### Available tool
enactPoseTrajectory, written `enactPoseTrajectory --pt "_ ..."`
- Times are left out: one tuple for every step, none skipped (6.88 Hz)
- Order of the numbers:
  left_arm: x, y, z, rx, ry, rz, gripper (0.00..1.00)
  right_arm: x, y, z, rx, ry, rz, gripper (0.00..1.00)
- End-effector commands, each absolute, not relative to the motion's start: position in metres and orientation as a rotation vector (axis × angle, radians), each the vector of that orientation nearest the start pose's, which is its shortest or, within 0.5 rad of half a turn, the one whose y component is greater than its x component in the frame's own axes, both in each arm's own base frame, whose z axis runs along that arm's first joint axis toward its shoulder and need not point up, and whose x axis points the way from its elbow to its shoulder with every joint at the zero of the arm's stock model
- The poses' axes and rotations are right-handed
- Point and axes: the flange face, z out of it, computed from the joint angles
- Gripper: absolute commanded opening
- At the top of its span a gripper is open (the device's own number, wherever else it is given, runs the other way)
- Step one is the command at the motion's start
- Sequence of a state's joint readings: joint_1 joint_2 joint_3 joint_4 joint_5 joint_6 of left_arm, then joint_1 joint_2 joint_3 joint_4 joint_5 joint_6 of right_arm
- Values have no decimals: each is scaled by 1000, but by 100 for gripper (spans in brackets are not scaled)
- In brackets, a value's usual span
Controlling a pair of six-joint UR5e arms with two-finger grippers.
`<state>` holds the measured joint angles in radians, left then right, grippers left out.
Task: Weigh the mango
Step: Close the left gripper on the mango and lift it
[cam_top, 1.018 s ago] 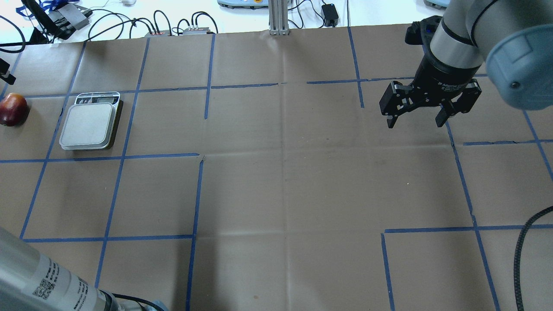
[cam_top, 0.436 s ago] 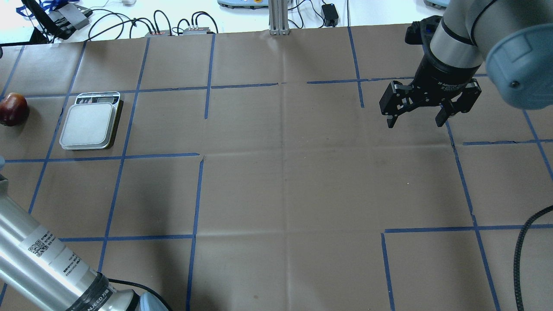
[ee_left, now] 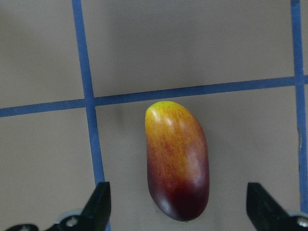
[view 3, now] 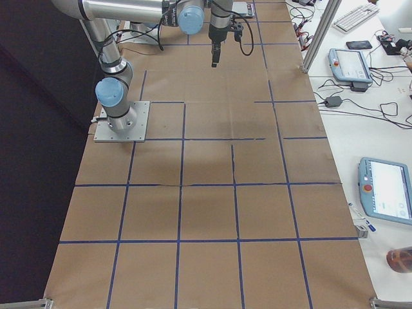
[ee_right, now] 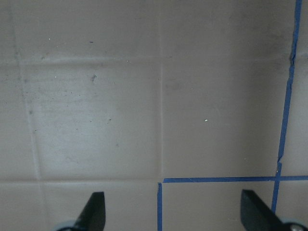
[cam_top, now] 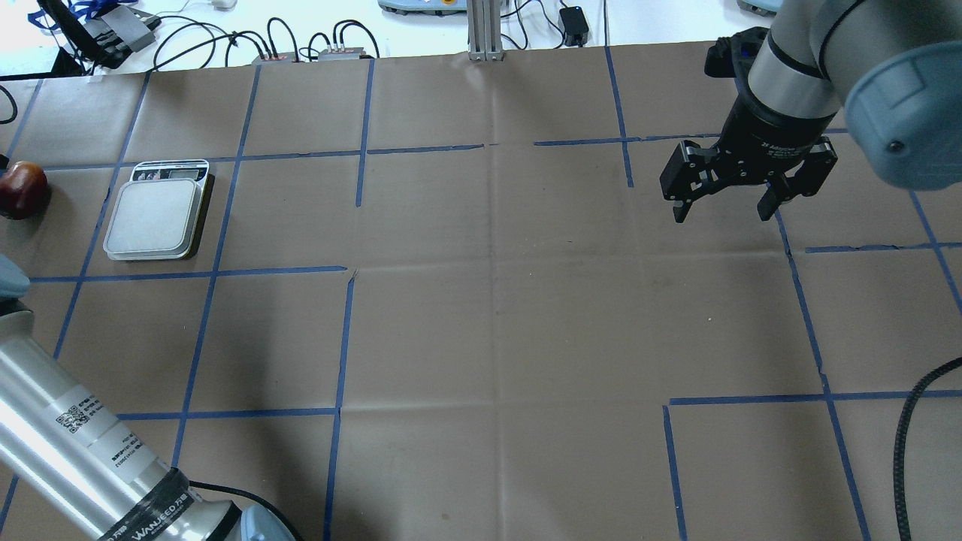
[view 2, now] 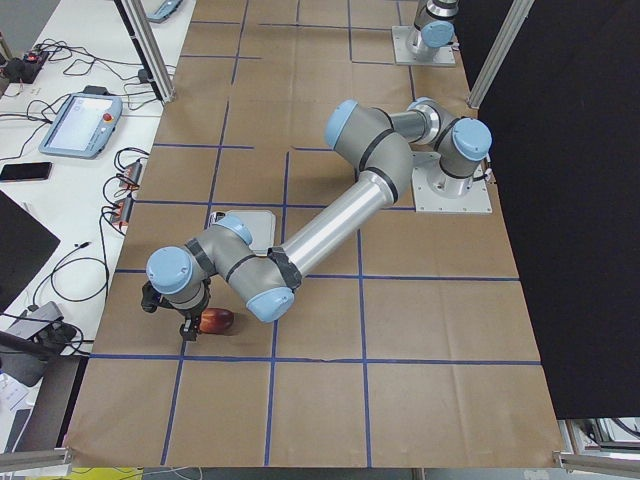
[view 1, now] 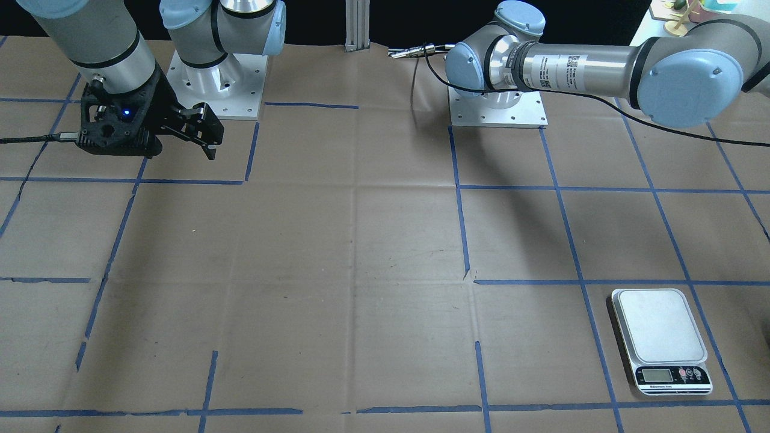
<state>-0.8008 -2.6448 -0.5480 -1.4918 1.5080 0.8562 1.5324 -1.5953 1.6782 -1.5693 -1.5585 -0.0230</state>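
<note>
The mango (ee_left: 177,161), dark red shading to yellow at one end, lies on the brown paper at the table's far left (cam_top: 22,190), beside the scale (cam_top: 154,218) and apart from it. My left gripper (ee_left: 180,209) is open just above the mango, with a finger on each side of its dark red end and not touching it. The left side view shows the left gripper (view 2: 170,315) next to the mango (view 2: 215,320). My right gripper (cam_top: 723,214) is open and empty, hovering over bare paper at the far right (ee_right: 175,211).
The scale's plate (view 1: 659,328) is bare. Blue tape lines grid the paper. My left arm's long link (cam_top: 68,443) crosses the near left corner. Cables and boxes (cam_top: 301,45) lie beyond the table's far edge. A black cable (cam_top: 913,421) hangs at the near right.
My left arm's link has swung further into the overhead view at the near left. The mango, the scale and my right arm have not moved.
</note>
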Motion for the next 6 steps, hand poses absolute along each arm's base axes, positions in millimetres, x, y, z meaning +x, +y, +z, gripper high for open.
enactPoseTrajectory --pt "505 -727 203 78 3193 -58 100 116 -476 447 25 3124 131 100" --pt "505 -727 192 56 3198 -36 100 116 -476 447 25 3124 131 100" --pt "505 -727 187 58 3203 -29 100 116 -476 447 25 3124 131 100" --pt "505 -728 184 55 3207 -33 93 116 -476 447 25 3124 131 100" --pt "503 -729 182 57 3210 -34 70 116 -476 447 25 3124 131 100" --pt "503 -729 186 58 3208 -41 49 116 -476 447 25 3124 131 100"
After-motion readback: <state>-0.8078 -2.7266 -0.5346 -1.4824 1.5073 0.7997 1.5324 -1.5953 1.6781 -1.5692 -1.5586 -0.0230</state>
